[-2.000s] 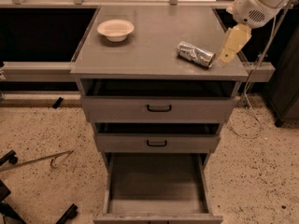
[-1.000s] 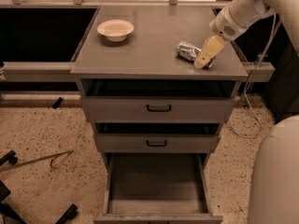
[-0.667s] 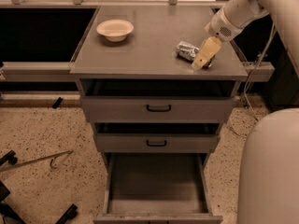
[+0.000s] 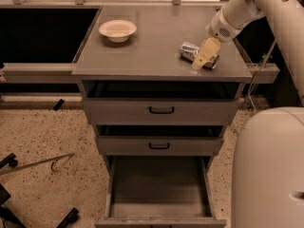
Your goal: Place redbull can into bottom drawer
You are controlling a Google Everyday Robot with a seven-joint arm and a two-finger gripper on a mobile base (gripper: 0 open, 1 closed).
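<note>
Speckled terrazzo floor (image 4: 42, 132), grey metal cabinet (image 4: 156, 46), dark recess (image 4: 42, 32) at left, warm light

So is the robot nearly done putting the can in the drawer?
Not yet. The bottom drawer is already open. The hand is down at the redbull can, which lies on the cabinet top. Grabbing it, lifting it and lowering it into the drawer are left.
</note>
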